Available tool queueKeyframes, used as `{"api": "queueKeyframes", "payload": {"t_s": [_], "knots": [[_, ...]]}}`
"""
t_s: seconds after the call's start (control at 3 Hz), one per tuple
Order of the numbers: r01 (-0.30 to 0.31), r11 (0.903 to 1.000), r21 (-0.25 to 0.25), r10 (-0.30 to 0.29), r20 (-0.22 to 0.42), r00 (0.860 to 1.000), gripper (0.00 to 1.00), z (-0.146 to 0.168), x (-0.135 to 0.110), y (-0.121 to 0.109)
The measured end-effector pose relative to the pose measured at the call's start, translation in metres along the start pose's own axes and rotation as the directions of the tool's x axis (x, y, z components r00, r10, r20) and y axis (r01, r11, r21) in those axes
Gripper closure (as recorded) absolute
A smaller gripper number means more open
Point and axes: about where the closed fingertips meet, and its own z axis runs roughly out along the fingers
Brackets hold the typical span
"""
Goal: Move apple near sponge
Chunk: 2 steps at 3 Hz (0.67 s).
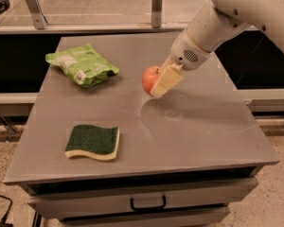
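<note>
The red-orange apple (150, 78) is held in my gripper (160, 83) just above the grey table (203, 126), a little right of its middle. The gripper is shut on the apple; one pale finger (166, 81) covers its right side. The white arm reaches in from the upper right. The sponge (93, 142), dark green on top with a pale yellow base, lies flat near the table's front left, well apart from the apple, down and to the left of it.
A crinkled light-green snack bag (81, 64) lies at the table's back left. A drawer with a dark handle (148, 204) sits under the front edge. A metal rail with posts (156, 6) runs behind the table.
</note>
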Motion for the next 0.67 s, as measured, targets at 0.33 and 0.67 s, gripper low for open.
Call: {"api": "queueKeyframes", "payload": {"t_s": [0.33,0.67], "knots": [[0.062,0.9965,-0.056,-0.061,0.014,0.998,1.00,0.010,-0.016,0.038],[0.129,0.9861,-0.105,-0.129,0.006,0.992,0.97,0.029,-0.026,0.073]]}}
